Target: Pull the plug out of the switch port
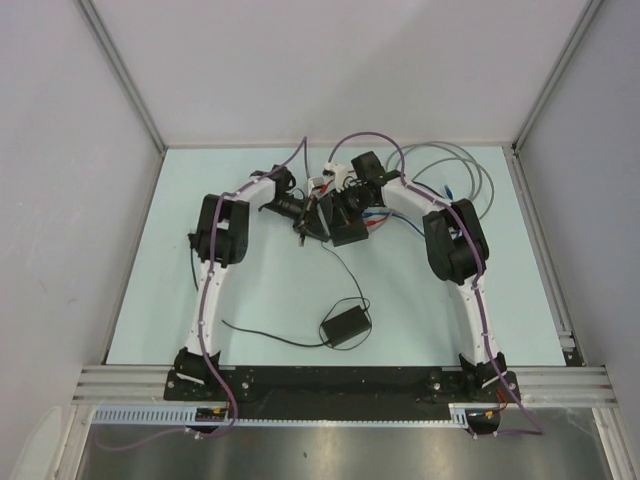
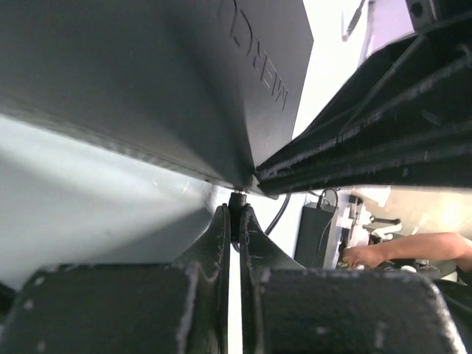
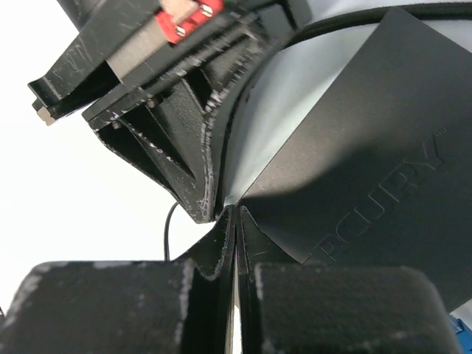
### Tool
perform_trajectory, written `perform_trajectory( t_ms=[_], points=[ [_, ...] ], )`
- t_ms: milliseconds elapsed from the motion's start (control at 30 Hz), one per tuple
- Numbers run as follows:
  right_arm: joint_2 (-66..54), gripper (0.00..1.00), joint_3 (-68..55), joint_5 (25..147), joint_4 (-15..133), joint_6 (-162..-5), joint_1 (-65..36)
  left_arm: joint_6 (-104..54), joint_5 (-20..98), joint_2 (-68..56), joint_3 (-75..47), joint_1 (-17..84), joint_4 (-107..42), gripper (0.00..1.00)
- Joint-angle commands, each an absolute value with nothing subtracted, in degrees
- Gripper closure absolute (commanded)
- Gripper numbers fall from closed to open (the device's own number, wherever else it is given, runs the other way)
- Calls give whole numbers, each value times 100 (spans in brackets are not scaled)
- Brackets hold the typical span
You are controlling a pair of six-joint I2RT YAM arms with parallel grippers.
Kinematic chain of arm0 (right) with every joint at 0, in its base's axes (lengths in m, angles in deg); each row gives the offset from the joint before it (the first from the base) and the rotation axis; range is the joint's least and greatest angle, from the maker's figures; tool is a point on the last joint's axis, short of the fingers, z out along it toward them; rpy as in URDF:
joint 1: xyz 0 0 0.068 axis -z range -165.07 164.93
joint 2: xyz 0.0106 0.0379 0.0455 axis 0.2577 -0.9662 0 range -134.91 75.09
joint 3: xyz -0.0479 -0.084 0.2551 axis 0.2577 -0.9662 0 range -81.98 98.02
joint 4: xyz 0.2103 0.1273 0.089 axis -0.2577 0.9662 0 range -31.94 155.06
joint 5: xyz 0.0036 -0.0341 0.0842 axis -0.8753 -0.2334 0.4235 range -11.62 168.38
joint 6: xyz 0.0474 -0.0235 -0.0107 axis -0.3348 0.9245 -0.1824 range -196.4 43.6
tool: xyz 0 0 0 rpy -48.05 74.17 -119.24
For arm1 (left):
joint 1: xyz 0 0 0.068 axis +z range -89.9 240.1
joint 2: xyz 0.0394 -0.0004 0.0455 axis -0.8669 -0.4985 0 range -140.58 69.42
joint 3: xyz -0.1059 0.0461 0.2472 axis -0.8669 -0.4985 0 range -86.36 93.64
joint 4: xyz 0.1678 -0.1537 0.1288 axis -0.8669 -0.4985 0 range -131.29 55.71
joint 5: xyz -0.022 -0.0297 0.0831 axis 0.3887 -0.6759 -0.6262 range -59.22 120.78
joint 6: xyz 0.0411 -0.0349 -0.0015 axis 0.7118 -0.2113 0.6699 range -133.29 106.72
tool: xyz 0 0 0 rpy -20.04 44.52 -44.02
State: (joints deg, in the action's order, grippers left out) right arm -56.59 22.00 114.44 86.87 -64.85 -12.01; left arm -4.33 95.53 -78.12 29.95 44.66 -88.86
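Left claw (image 2: pixel 236 214) pinches the plug (image 2: pixel 237 200) at the switch (image 2: pixel 184 74); right claw (image 3: pixel 234 217), fingers almost together, clamps its corner.

Black switch (image 1: pixel 352 232), plug (image 2: pixel 237 202) at its edge

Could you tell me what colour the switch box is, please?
The switch is matte black; the right wrist view shows it best.

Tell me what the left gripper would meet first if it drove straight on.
Probably the flat matte-black switch box: the left gripper pinches a small black plug right at its lower edge, though depth is unclear.
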Motion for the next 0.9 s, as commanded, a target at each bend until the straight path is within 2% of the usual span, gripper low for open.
perform_trajectory(
  t_ms=[0, 133, 267, 400, 533, 667, 867],
  points=[
    [-6201, 100, 1839, 10396, 9093, -6594, -1144, -589, 8835, -7726, 2272, 4779, -8659, 100],
    [-6272, 100, 1883, 10370, 9119, -6541, -1205, -696, 8896, -7867, 2700, 4832, -8720, 100],
    [-6316, 100, 1901, 10361, 9102, -6620, -1170, -590, 8423, -7876, 3220, 4736, -8641, 100],
    [-6316, 100, 1883, 10335, 9084, -6629, -1170, -153, 8938, -7771, 2422, 4525, -9175, 100],
    [-6325, 100, 1874, 10326, 9093, -6620, -1179, 596, 9089, -7938, 2360, 4647, -9994, 99],
    [-6360, 100, 1927, 10343, 9093, -6620, -1179, 368, 9248, -7841, 2025, 4823, -9784, 100],
    [-6378, 100, 1936, 10343, 9110, -6638, -1144, 149, 8756, -7902, 2947, 5017, -9626, 100]
  ],
)
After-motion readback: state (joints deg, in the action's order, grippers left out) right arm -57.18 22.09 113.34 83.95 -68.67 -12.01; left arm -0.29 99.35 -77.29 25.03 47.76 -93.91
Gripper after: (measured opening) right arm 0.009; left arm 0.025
